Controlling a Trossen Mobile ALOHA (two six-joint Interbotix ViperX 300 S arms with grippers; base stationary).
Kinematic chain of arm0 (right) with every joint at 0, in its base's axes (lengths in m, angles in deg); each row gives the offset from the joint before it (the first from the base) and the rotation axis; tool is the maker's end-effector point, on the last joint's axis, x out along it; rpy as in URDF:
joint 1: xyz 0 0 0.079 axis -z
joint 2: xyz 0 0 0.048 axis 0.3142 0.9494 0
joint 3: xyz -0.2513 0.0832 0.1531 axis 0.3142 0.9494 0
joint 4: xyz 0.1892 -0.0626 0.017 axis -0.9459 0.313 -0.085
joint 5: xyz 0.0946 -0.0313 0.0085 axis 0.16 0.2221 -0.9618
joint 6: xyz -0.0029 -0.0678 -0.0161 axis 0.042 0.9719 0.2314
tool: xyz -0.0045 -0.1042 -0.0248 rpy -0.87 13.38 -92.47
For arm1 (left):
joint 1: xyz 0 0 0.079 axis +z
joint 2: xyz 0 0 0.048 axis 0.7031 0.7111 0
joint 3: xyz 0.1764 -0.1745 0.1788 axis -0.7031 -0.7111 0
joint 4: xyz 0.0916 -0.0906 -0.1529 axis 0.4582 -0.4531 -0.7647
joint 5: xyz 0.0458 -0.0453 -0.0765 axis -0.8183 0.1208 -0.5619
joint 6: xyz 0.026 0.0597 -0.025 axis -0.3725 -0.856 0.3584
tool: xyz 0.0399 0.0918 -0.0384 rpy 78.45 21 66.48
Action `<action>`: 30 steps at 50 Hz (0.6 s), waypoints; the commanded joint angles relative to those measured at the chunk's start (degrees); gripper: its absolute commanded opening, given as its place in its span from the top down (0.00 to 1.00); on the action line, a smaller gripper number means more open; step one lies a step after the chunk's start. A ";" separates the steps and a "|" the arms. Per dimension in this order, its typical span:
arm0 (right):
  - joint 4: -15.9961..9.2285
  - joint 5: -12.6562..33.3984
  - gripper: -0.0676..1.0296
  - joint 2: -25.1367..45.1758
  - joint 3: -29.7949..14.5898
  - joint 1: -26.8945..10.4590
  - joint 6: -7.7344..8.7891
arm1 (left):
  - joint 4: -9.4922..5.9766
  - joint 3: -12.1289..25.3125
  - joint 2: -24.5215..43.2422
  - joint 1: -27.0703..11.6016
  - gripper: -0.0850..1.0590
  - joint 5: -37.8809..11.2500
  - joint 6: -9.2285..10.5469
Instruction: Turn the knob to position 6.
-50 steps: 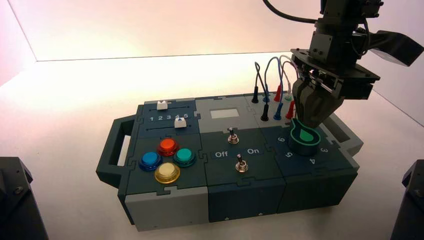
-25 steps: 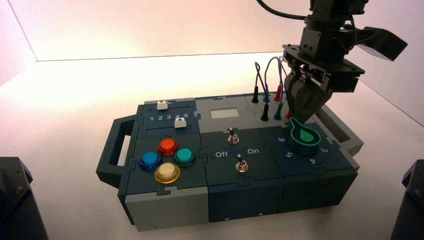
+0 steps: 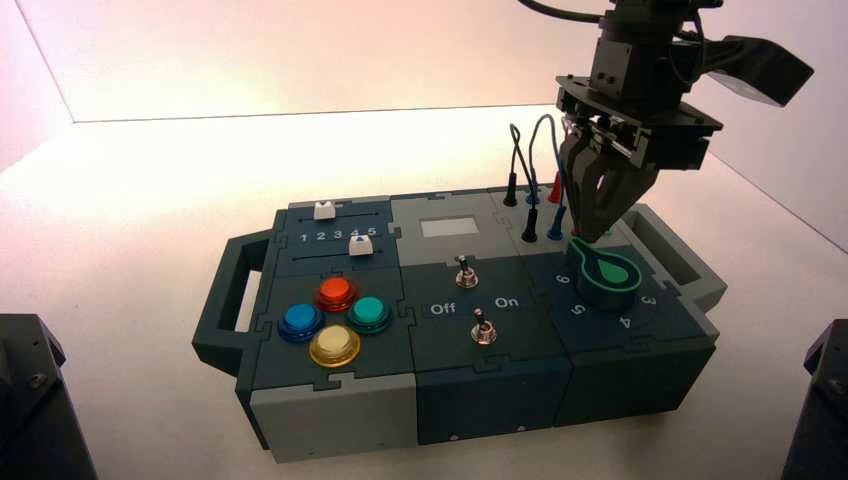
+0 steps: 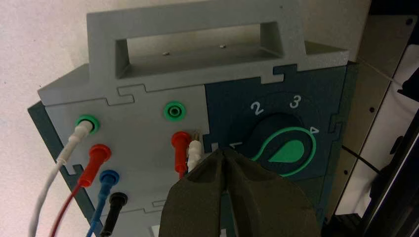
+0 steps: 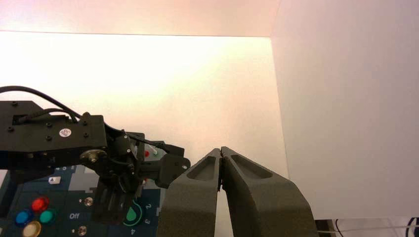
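A white tabletop (image 3: 130,200) with pale walls behind it fills the high view, and the control box (image 3: 330,420) sits across the middle of the frame. The knob (image 3: 607,272) is on the box's right-hand block, right of centre in the picture, ringed by the numerals 6, 5, 4 and 3 on its left and lower sides.

The left gripper (image 3: 597,215) hangs just above and to the upper left of the knob, in front of the banana plugs (image 3: 553,205). In the left wrist view its fingers (image 4: 247,197) meet at the tips with nothing between them, and they sit over the knob's (image 4: 289,150) narrow end.

The knob's long axis runs from lower right to upper left in the high view. Its teardrop tip is aimed towards the plugs, which is slightly above position 6 (image 3: 563,279) at the knob's left edge. Judging from this, the pointer is still short of the 6, though the wrist view hides that numeral, so I cannot tell exactly.

The right gripper (image 5: 221,163) is held high and well away, with its fingers pressed together and empty. The left arm is therefore much the nearer for any correction.
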 commanded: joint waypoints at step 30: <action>-1.32 -0.88 0.96 0.97 -0.62 0.35 -0.70 | 0.09 -2.64 -4.04 0.18 0.95 1.49 -0.44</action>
